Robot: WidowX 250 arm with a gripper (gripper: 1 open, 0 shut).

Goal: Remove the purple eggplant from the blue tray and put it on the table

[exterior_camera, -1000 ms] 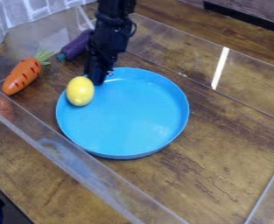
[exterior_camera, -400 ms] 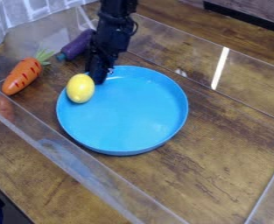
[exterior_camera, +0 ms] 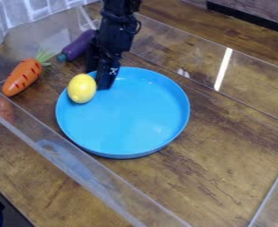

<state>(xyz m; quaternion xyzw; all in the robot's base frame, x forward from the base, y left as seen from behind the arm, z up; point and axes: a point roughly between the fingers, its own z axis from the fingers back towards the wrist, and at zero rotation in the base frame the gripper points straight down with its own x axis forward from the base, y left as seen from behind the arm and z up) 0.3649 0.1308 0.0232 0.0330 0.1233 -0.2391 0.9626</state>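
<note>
Lying on the bench (exterior_camera: 230, 124) beyond the blue tray (exterior_camera: 141, 115), the purple eggplant (exterior_camera: 77, 46) looks light, stiff and slick; its middle would be the best hold. The fingers (exterior_camera: 103, 73) are dark and blurred, so I cannot tell their state. Compared with 1 second ago, the arm has shifted slightly.
</note>
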